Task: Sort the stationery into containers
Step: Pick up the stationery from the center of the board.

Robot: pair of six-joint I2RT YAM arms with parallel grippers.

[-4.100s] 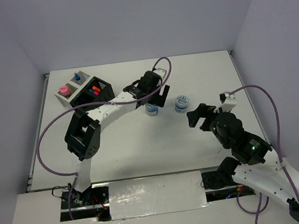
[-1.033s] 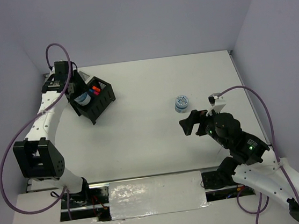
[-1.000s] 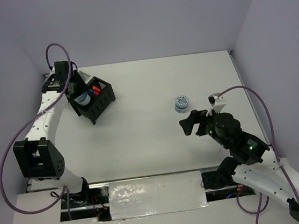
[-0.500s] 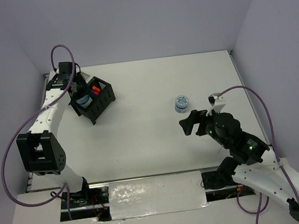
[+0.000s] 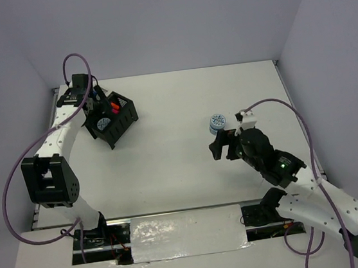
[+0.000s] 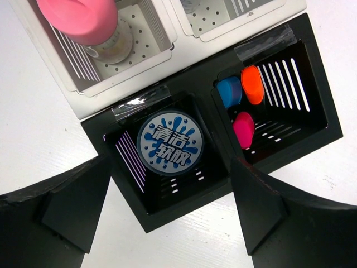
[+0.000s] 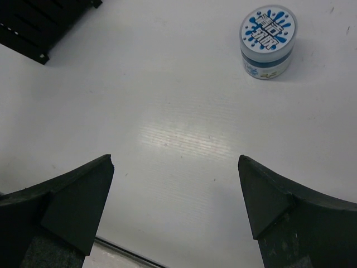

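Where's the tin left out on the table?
Top view: the tin stands right of centre on the table, just beyond the open right gripper, far from the organiser.

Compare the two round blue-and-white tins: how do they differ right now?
The boxed tin sits inside a compartment of the black organiser. The loose tin stands on the bare table, outside any container. The boxed tin shows only its lid, with walls around it, while the loose tin shows its side as well. Both are upright with lids on and carry the same blue splash print.
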